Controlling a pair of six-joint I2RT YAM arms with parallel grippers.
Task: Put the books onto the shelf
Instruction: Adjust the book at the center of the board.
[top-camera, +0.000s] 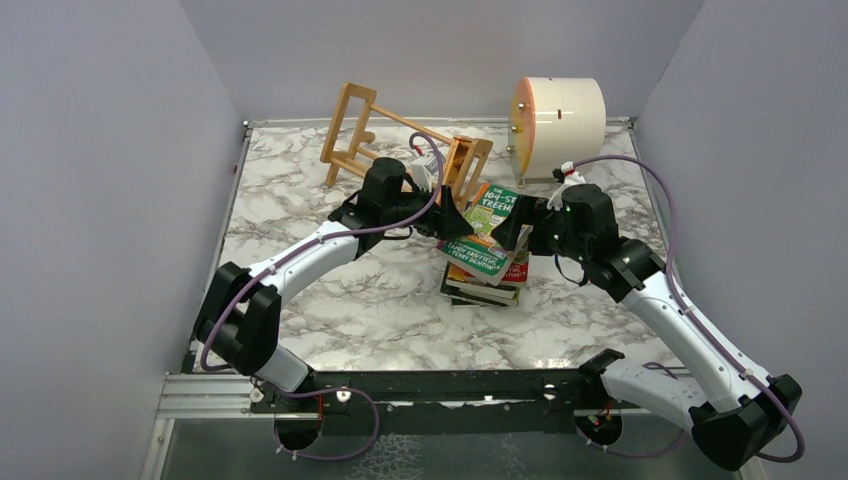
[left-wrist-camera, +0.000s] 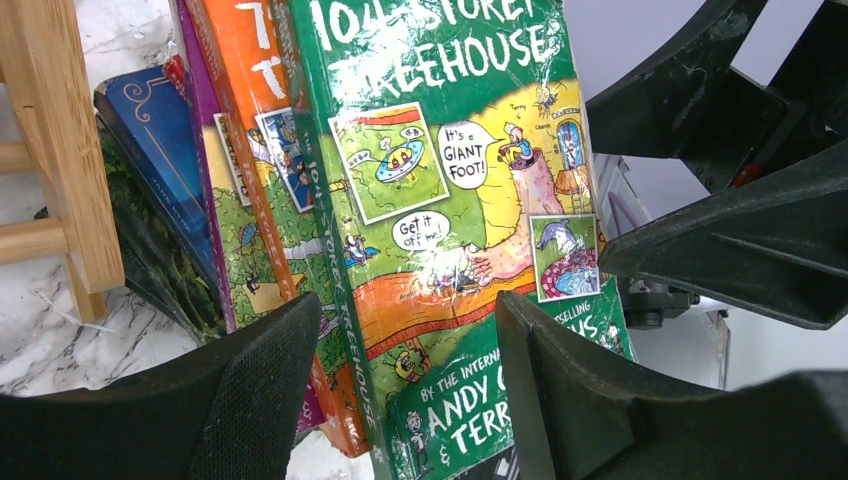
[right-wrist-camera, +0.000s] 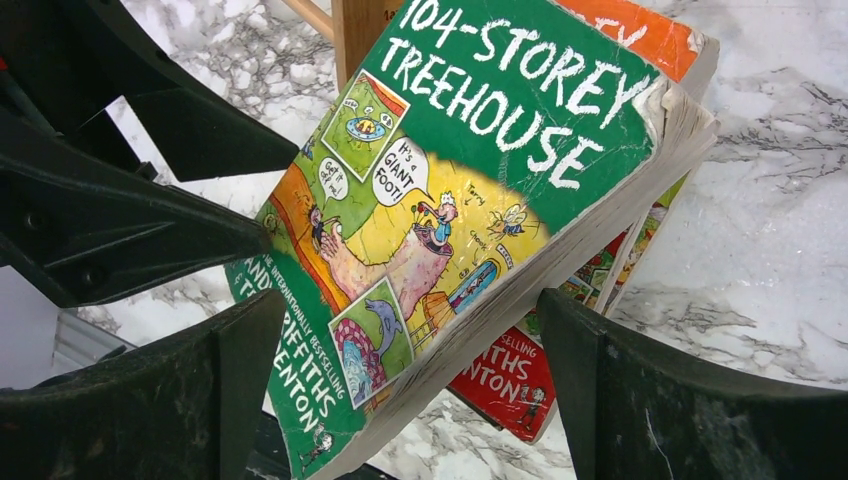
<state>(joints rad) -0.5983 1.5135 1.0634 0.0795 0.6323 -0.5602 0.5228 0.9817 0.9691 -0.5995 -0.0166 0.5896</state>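
At about ten o'clock on the white-veined marble table, the small light-wood slatted book rack is lying askew, apparently tipped onto its side, with one ladder end pointing toward the books. The left arm's black two-finger gripper is reaching in from eight o'clock, its jaws standing roughly half apart at the near-left edge of the green paperback titled 104-Storey Treehouse. Whether they are actually pinching it, I cannot tell. That book is sitting raised and tilted on top of the pile of thin bright paperbacks at table centre. Its long axis is running from about seven o'clock to one o'clock, with the title end nearest the rack. The right arm's gripper is hanging at the book's three o'clock side, jaws spread wide and holding nothing (the frayed page edge is lying just inside its right finger). The left arm looks nearer the rack, so I judge the carry toward eleven o'clock is falling to it. The left wrist view is showing orange, purple and blue spines fanned beside a wooden post. The right wrist view is showing a red book under the lifted green one.
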